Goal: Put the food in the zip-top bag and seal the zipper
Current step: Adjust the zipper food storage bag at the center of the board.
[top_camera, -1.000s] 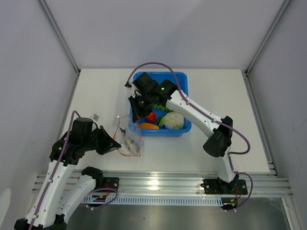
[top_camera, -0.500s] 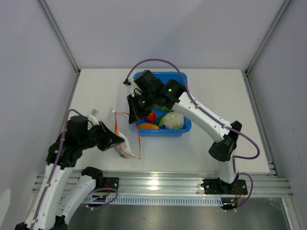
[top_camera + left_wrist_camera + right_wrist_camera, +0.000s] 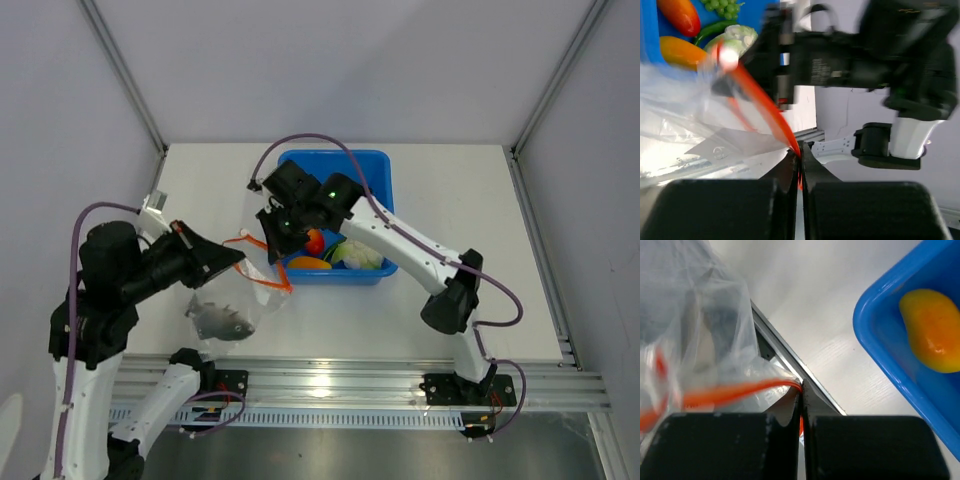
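Left pincer [image 3: 799, 158], right pincer [image 3: 801, 390] each pinch the clear plastic bag's [image 3: 216, 296] orange-red zipper strip [image 3: 735, 391]. Spread gently, mouth upward

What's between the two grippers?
The orange zipper, which the left gripper and right gripper both pinch; the left wrist view shows it best.

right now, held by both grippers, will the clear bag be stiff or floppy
Likely floppy: the clear bag hangs crinkled from its orange strip. Probably light, though the grey fish inside may make it swing.
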{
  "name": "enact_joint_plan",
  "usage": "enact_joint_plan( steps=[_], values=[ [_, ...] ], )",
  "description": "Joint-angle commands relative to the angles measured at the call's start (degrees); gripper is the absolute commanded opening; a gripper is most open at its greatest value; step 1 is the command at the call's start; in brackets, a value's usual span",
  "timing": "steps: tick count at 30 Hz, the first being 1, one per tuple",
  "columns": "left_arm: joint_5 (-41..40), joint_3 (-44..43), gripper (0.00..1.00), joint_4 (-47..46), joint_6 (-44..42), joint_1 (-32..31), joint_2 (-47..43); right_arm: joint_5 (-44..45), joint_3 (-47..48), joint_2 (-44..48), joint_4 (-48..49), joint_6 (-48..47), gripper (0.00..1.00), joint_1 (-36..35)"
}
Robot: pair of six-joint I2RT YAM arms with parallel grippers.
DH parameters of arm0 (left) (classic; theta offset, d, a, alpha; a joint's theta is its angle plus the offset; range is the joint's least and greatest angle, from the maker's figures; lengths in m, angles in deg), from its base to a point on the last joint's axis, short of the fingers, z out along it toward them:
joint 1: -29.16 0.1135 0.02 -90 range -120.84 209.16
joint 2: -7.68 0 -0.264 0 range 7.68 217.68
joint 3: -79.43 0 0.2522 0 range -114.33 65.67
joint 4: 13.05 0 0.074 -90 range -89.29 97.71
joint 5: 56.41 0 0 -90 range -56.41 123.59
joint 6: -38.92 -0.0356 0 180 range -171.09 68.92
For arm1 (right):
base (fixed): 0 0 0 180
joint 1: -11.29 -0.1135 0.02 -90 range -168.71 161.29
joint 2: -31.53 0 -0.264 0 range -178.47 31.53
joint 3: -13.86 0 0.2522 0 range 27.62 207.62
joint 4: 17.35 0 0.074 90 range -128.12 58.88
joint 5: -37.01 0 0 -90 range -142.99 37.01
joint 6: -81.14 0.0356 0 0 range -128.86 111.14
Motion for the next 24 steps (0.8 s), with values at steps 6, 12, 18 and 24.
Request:
enact_joint_plan(
  steps=[6,12,18,24],
  values=[
    [7.6,32.5,0.01,-5.1,3.8,1.6,-8.7,-2.1,-8.5,7.3,3.6,1.3,0.0,0.6],
    [4.5,21.1,0.01,-3.0,3.0,2.3,-9.0,2.0,0.5,5.2,-3.1,-1.1,0.0,1.0],
    [1.7,15.3,0.01,2.1,-2.2,2.3,-3.5,-1.8,0.6,3.5,-2.6,-1.1,0.03,3.0],
    [5.7,24.0,0.01,-5.5,1.6,2.3,-6.5,-1.3,1.2,3.1,-3.0,-2.9,0.46,2.9]
  ],
)
